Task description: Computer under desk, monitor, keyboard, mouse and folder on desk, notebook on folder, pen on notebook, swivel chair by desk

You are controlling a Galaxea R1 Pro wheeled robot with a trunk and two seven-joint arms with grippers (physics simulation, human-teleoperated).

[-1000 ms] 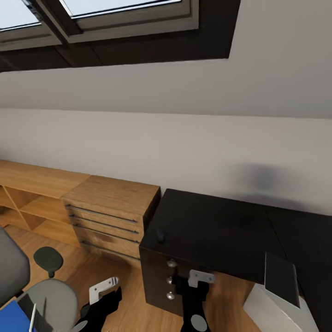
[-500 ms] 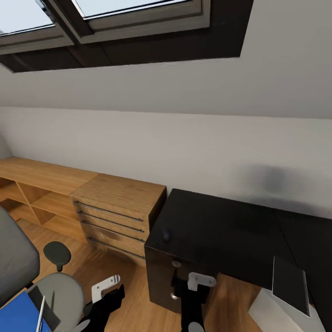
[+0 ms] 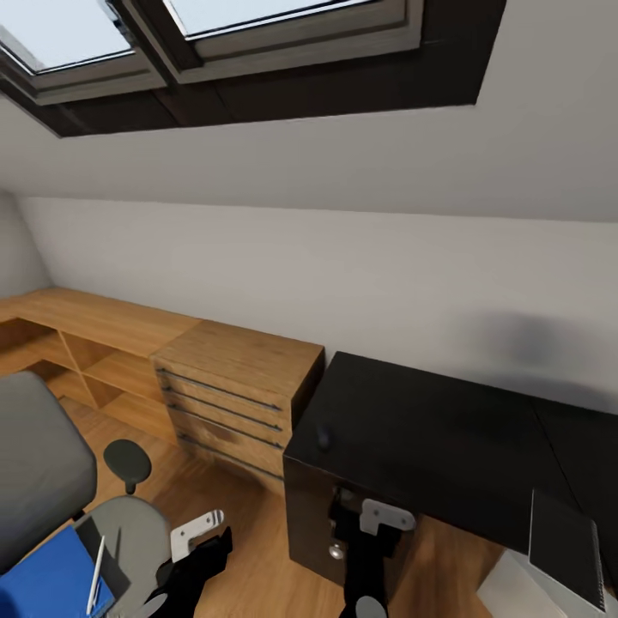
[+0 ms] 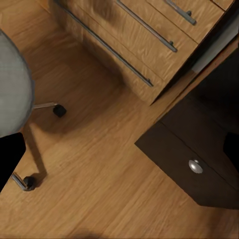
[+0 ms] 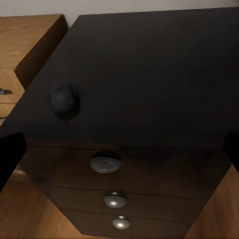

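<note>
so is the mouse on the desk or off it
On it: the mouse sits on the desk top near its front left corner, above the drawers.

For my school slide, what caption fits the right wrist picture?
A small dark mouse sits on the black desk, above three round drawer knobs.

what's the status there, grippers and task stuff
Left gripper and right gripper empty, jaws apart. Small dark oval mouse on black desk. Blue folder with pen on grey chair.

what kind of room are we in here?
Likely an attic bedroom or home office: skylights set in a sloped ceiling, a black desk with a mouse on it, a grey swivel chair and a wooden drawer unit.
</note>
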